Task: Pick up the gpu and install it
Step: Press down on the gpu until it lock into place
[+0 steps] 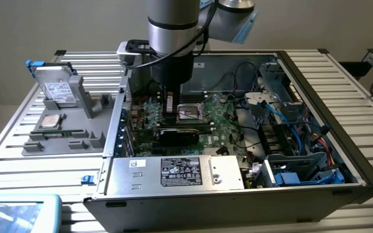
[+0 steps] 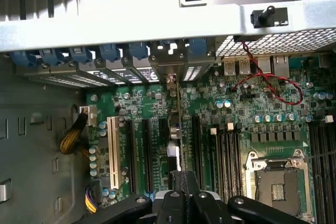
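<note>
My gripper (image 1: 169,115) reaches straight down into the open computer case (image 1: 316,73) and is shut on the gpu (image 1: 177,134). From the exterior view the gpu is a dark flat card standing upright on the green motherboard (image 1: 222,133), just in front of the CPU socket (image 1: 192,112). In the wrist view the gpu (image 2: 179,129) is seen edge-on as a thin line running from my gripper (image 2: 182,184) to the case's rear bracket openings (image 2: 173,72). It stands between two long black expansion slots (image 2: 152,153). Whether it is seated in a slot I cannot tell.
A grey parts holder (image 1: 63,138) at the exterior view's left carries a silver hard drive (image 1: 57,90) and a processor (image 1: 50,121). The power supply (image 1: 173,172) fills the case's near side. Cables and a drive cage (image 1: 296,160) crowd the exterior view's right. A red wire (image 2: 268,85) loops over the board.
</note>
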`<act>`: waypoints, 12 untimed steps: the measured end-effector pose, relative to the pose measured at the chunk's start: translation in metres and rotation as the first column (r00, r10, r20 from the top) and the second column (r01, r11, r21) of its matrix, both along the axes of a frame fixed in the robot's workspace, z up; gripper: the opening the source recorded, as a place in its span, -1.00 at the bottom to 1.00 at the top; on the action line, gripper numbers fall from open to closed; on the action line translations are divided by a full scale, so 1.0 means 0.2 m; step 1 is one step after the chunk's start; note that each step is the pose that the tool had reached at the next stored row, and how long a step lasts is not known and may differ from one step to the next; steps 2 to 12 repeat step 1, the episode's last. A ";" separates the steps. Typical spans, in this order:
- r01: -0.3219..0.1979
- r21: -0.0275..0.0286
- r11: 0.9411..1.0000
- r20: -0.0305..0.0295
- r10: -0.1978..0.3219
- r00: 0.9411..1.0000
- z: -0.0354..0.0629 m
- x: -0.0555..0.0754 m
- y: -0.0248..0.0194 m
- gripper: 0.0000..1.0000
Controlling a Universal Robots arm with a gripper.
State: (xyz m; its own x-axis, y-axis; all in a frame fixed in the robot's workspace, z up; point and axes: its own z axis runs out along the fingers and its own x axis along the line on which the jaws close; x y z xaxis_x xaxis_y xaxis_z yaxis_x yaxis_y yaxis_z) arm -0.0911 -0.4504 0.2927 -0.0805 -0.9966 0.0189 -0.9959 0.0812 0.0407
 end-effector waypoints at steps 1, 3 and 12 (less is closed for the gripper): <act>0.000 0.000 1.000 0.000 0.000 1.000 0.000 0.00 0.000 -0.76; 0.000 0.000 1.000 0.000 0.000 1.000 0.000 0.00 0.000 -0.76; 0.000 0.000 1.000 0.000 0.000 1.000 0.000 0.00 0.000 -0.76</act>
